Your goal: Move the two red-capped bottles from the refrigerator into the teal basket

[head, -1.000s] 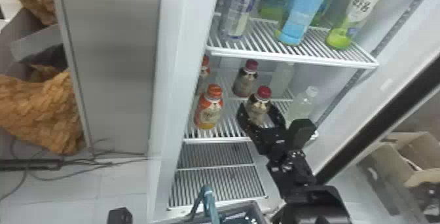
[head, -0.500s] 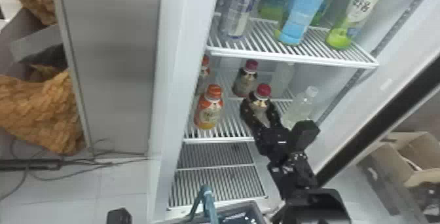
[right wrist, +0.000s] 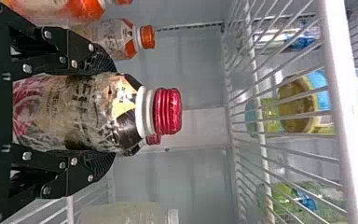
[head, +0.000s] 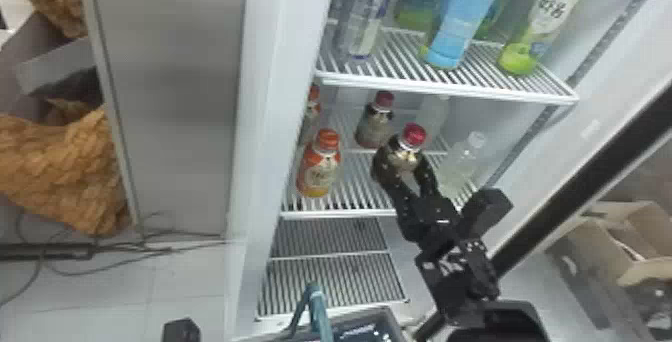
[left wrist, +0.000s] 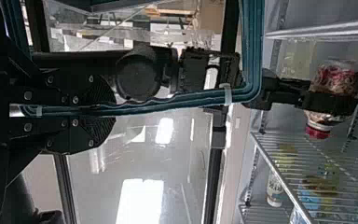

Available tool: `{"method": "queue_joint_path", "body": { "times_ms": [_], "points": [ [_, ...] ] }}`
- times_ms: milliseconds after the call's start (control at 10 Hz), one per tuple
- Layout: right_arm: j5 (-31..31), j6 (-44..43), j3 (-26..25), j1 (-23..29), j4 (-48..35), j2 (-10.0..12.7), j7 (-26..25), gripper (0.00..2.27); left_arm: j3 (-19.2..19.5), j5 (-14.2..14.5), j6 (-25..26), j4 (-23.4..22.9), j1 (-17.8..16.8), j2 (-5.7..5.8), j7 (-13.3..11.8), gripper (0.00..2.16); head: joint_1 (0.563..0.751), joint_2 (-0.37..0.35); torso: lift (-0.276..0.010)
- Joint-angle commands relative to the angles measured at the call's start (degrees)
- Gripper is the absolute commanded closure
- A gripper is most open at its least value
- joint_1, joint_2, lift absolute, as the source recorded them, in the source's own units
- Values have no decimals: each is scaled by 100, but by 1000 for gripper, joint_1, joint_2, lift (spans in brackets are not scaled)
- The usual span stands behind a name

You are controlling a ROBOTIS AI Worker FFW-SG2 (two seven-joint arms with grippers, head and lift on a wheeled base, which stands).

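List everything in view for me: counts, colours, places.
Red-capped bottles: 2, dark-labelled, right gripper and lower shelf
Orange-capped bottles: 2, orange, lower shelf, left
Clear bottles: 2, colourless, lower shelf, right
Tall bottles: at least four, blue, green and clear, upper shelf
Basket: 1, teal handle, in front of refrigerator
Refrigerator: 1, white, centre
Crumpled material: two pieces, brown, left
Cables: several, dark, floor, left
Cardboard box: 1, tan, right
Left gripper: 1, black, on the handle
Right gripper: 1, black, gripping one red-capped bottle

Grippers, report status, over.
Right gripper clamped on front red-capped plastic bottle. Left gripper clamped on teal basket handle. Rear red-capped bottle behind; clear bottle beside.
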Motion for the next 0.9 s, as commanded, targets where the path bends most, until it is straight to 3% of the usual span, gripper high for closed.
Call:
{"method": "queue_joint_path", "body": {
  "times_ms": [0,500,800],
  "points": [
    [-119,412,-135,427,-620,42,-4,720,11,0,0,0,1,0,-4,1076,695,-350,-228],
    [-210,1255,-558,1271,-1731,174,128,720,45,-57,-42,0,1,0,-4,1076,695,-350,-228],
    [-290,1607,-570,1566,-2040,226,356,720,137,-480,-281,28,-97,9,22,1076,695,-350,-228]
  ]
}}
